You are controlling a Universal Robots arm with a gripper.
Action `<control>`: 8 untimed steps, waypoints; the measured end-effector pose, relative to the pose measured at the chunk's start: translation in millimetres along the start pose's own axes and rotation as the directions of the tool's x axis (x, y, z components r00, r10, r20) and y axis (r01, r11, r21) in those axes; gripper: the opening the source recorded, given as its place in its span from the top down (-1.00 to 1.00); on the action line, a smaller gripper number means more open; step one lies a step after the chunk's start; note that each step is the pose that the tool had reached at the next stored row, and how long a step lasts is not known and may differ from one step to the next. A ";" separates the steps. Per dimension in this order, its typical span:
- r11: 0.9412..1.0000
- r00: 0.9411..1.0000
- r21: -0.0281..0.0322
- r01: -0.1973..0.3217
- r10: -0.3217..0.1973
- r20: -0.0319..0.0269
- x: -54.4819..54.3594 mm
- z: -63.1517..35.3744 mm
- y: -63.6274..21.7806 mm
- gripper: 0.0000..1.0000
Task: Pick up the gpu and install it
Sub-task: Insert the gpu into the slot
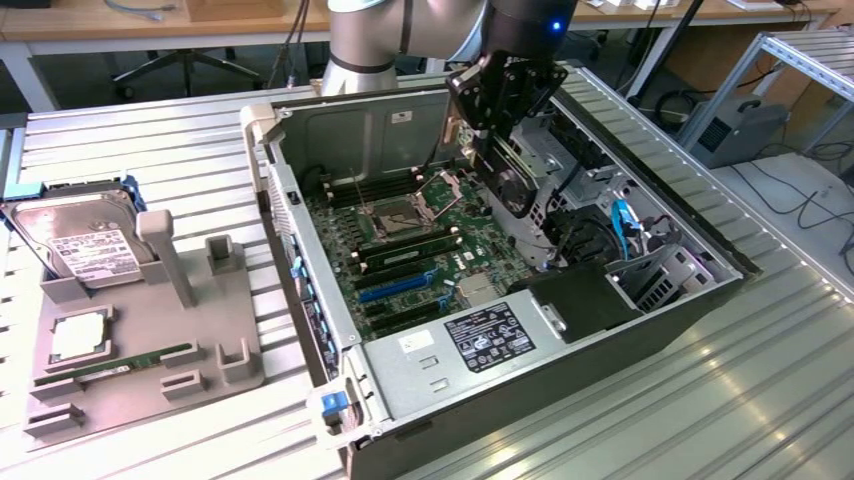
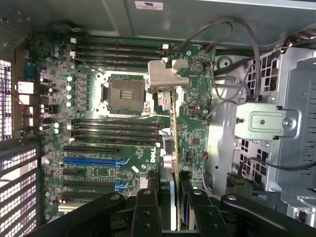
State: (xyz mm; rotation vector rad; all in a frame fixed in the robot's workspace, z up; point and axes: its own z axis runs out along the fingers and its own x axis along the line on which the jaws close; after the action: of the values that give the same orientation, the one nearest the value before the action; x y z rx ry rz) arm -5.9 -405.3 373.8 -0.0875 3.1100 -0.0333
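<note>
the gripper [image 1: 491, 135] hangs over the open computer case [image 1: 561, 400]. its fingers [image 2: 145, 207] are closed part way, one on each face of the gpu [image 1: 514, 195], and grip it. the card is held on edge above the motherboard [image 1: 427, 250], towards the exterior view's right side of the case. in the wrist view the gpu shows as a thin strip between the fingers, with its silver bracket [image 2: 165, 74] at the end away from them, close to the processor socket [image 2: 123, 94]. the blue slot [image 2: 94, 161] lies apart from the card. on the exterior view's left, well apart from the case, a grey holder [image 1: 160, 350] on the metal table [image 1: 747, 400] carries a hard drive [image 1: 80, 245] and a ram stick [image 1: 114, 365].
</note>
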 end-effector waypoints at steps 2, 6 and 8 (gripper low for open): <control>1.000 1.000 0.001 0.001 -0.001 0.000 0.0 0.0 0.0 0.45; 1.000 1.000 0.002 0.002 -0.002 0.000 0.0 0.0 0.0 0.45; 1.000 1.000 0.002 0.003 -0.003 0.000 0.0 0.0 0.0 0.45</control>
State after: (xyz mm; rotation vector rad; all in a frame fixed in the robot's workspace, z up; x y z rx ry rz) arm -5.9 -405.3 373.8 -0.0928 3.1098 -0.0370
